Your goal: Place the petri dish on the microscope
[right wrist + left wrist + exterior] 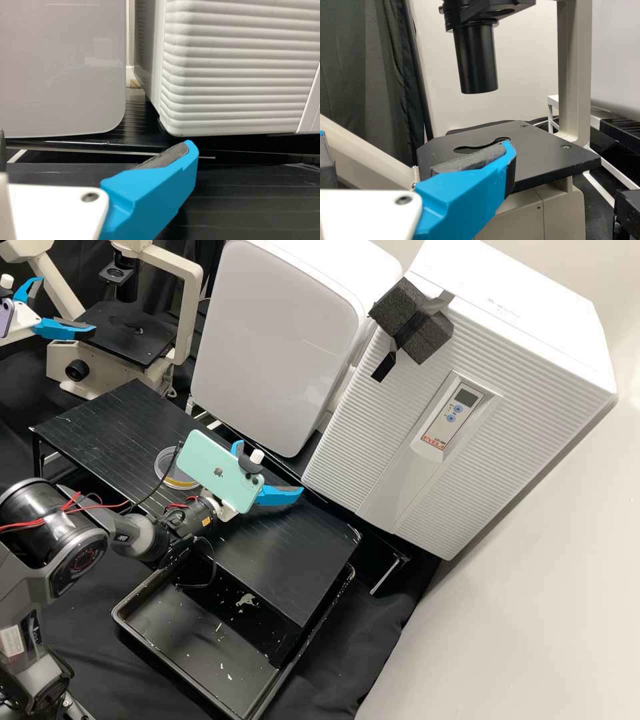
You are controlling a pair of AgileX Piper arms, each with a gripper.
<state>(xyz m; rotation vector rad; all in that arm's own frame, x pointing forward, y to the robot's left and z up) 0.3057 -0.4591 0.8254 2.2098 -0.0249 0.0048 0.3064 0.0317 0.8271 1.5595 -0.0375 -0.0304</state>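
On the ribbed cabinet (507, 433), the control panel (433, 430) reads "EYELA" in red; the characters just above that word are too small to read. The green phone (213, 483) bears a dark apple-shaped logo (219, 472). The right arm (50, 533) carries an orange label (206, 521), a white label (11, 641) and pale lettering on a grey link (130, 533), all too small to make out.

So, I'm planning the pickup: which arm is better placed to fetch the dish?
Probably the right: the right tool hovers near the dish on the black shelf; the left tool is by the microscope.
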